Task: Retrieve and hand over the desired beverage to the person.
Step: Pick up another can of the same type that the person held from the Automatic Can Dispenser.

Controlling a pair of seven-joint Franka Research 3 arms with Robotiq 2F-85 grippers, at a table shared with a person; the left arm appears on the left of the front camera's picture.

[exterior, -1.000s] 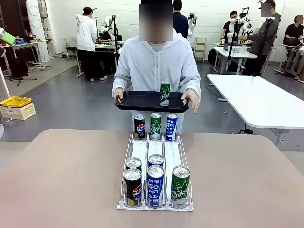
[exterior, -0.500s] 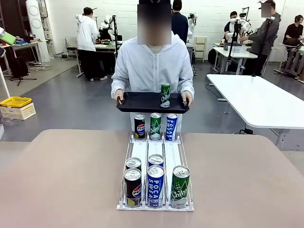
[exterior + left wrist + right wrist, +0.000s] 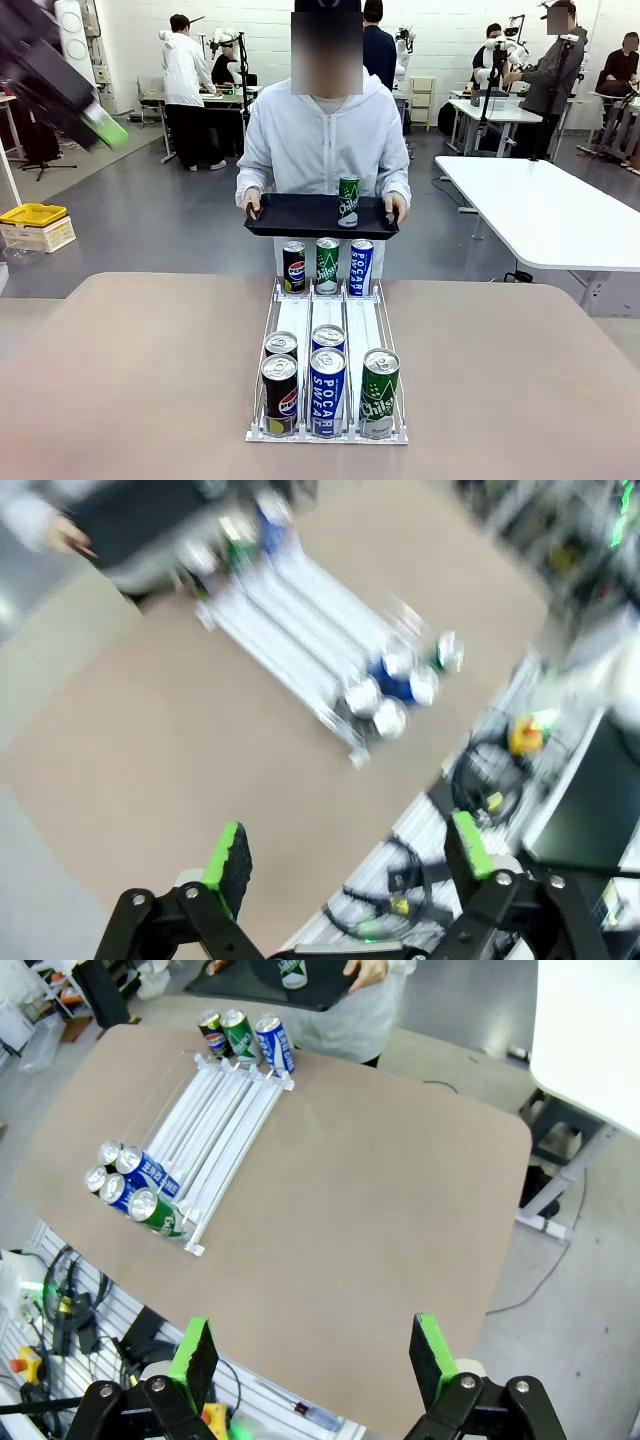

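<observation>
Beverage cans (image 3: 140, 1172) are all out of my grip. My left gripper (image 3: 348, 842) has its green-padded fingers spread wide with nothing between them. Its wrist view is smeared, and past the fingers I make out the desk's near edge and a tangle of cables below it. In the front view that gripper is a black and green blur high at the left. My right gripper (image 3: 312, 1352) is likewise wide apart and empty, hanging high above the desk's near edge, well apart from every can.

On the desk (image 3: 140, 380) a white three-lane rack (image 3: 300, 318) runs down the middle from the near edge towards the far edge. At its near end a near Pepsi can (image 3: 279, 397), a near Pocari Sweat can (image 3: 327, 392) and a near Chilsung can (image 3: 379, 394) stand side by side, left to right. Two more cans (image 3: 281, 345) stand just behind the first two. At the rack's far end three others stand upright: a far Pepsi can (image 3: 293, 267), a far green can (image 3: 327, 265) and a far blue can (image 3: 360, 267).

Beyond the far edge the person (image 3: 325, 140), in a white hooded jacket, holds a black tray (image 3: 290, 215) level with both hands (image 3: 250, 205), one at each end. A tray Chilsung can (image 3: 348, 200), green, stands upright on it, right of its middle.
</observation>
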